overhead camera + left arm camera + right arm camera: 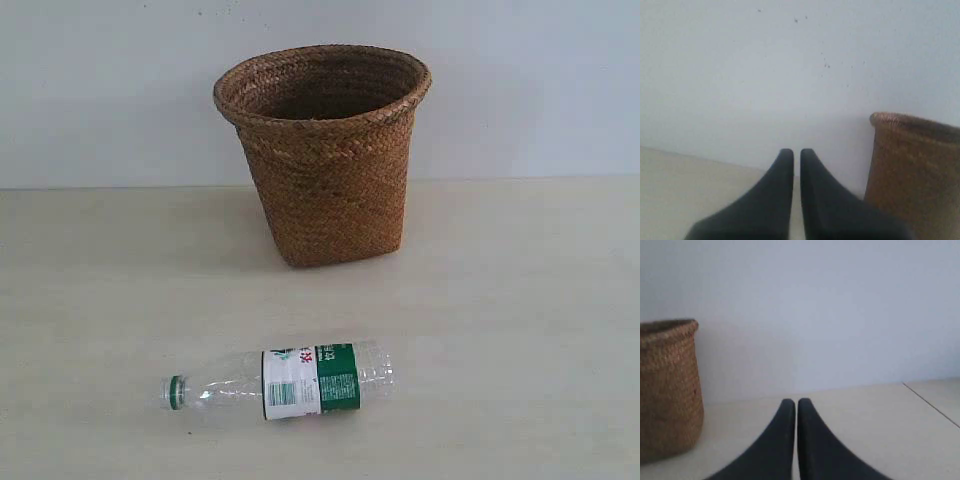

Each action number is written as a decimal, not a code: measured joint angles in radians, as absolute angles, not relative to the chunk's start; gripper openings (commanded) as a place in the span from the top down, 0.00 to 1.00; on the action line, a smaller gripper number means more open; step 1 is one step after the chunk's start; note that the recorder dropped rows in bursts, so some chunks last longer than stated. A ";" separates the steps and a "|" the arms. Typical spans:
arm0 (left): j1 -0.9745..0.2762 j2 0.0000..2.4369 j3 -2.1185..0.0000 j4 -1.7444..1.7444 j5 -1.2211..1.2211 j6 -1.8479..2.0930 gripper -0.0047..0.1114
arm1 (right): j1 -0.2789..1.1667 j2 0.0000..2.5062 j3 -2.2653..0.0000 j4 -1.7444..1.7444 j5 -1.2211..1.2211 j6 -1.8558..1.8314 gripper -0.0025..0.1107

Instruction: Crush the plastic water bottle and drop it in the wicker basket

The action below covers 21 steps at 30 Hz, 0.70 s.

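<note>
The plastic water bottle (285,383) lies on its side near the table's front, its green cap ring to the left and its green-and-white label in the middle; it looks whole. Behind it the brown wicker basket (325,150) stands upright against the wall. Neither arm shows in the exterior view. In the left wrist view my left gripper (796,152) is shut on nothing, with the wicker basket (912,170) off to one side. My right gripper (796,402) is likewise shut and empty, and the wicker basket (669,385) stands beside it. The bottle is out of both wrist views.
A pale wooden table (520,330) carries both things, with a plain white wall (100,90) right behind the basket. A seam or edge line in the tabletop (932,402) shows in the right wrist view.
</note>
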State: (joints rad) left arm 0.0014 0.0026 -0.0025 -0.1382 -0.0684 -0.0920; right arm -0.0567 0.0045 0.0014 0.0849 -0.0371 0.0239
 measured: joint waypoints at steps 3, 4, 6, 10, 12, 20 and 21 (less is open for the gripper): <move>0.001 0.003 -0.003 -0.138 -0.138 -0.162 0.92 | -0.057 0.005 0.001 0.097 -0.133 0.092 0.98; 0.001 0.003 -0.003 -0.138 -0.160 -0.185 0.92 | -0.057 0.005 0.001 0.098 -0.161 0.110 0.98; 0.001 0.003 -0.003 -0.138 -0.215 -0.249 0.92 | -0.057 0.005 0.001 0.104 -0.208 0.132 0.98; 0.001 0.006 -0.021 -0.123 -0.250 -0.325 0.92 | -0.057 0.005 -0.041 0.108 -0.217 0.143 0.98; 0.001 0.032 -0.062 -0.111 -0.259 -0.336 0.92 | -0.057 0.032 -0.088 0.108 -0.222 0.143 0.98; 0.001 0.289 -0.291 -0.025 -0.277 -0.345 0.92 | -0.057 0.270 -0.296 0.064 -0.221 0.143 0.98; 0.001 0.332 -0.324 -0.021 -0.282 -0.345 0.92 | -0.057 0.306 -0.323 0.057 -0.219 0.143 0.98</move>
State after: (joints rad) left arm 0.0014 0.3317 -0.3242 -0.0207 -0.2817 -0.3445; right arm -0.0567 0.3063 -0.3226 0.0570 -0.2188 0.1433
